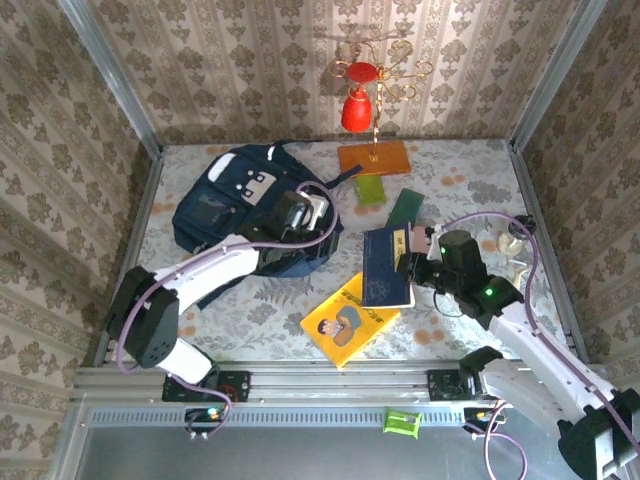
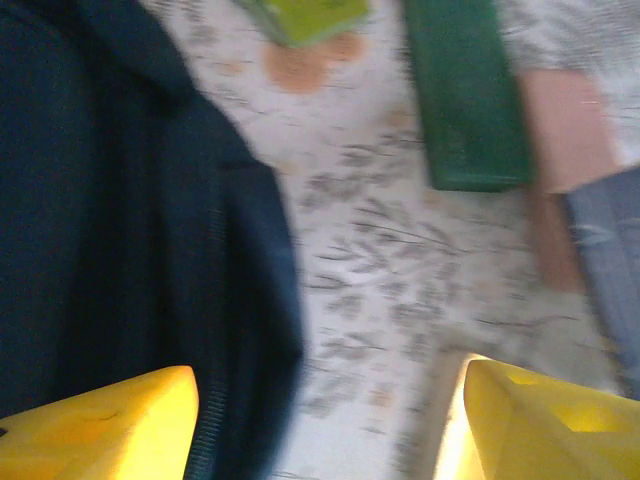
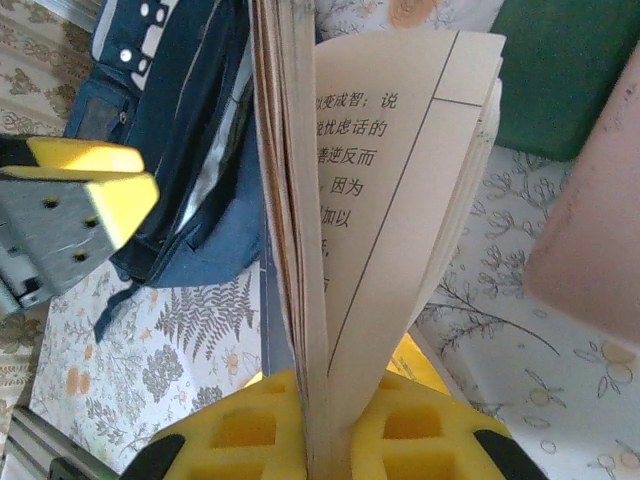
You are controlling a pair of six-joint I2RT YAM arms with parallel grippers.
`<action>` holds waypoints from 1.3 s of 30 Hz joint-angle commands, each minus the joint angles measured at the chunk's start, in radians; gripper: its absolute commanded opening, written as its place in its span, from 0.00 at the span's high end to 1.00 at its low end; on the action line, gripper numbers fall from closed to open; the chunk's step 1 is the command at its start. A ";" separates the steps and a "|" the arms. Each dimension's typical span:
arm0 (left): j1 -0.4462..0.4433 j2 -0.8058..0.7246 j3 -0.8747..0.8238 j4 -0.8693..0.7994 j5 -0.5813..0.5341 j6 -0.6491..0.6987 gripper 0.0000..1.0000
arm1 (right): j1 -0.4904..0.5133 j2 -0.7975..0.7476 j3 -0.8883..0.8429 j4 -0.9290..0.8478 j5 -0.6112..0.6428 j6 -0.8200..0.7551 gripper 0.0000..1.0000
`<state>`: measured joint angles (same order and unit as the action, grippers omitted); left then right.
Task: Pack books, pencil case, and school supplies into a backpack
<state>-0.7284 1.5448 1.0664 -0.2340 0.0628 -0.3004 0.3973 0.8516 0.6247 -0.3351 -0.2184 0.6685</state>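
Premises: a robot test cell dressed as a domestic room. Damask wallpaper panels (image 1: pixel 250 70) close three sides, joined by aluminium corner posts (image 1: pixel 114 78). A floral tablecloth (image 1: pixel 470 180) spreads across mid-frame. An aluminium extrusion rail (image 1: pixel 330 380) runs along the bottom edge.

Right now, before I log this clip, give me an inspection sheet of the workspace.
Surface: floral table cloth.
Job's things: large navy-blue fabric backpack left of centre; flat bright yellow cartoon book near the front edge; flat dark navy book; light green oblong piece, dark green oblong piece and pink oblong piece on the cloth.
Clutter: orange slab with gold stem and red bell at the back.
Grippers: left gripper open over the backpack's edge; right gripper shut on the navy book's pages.
Cables: lilac cables along both arms.
Surroundings: patterned wallpaper walls.
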 commanded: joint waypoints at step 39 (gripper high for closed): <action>0.248 -0.311 -0.061 0.248 0.171 0.474 1.00 | 0.099 0.640 0.431 0.172 -0.399 0.083 0.98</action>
<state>-0.4927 1.2797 0.9710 -0.0635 0.1745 0.1257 0.4721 1.4105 0.9913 -0.2352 -0.5240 0.7277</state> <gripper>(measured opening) 0.056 0.118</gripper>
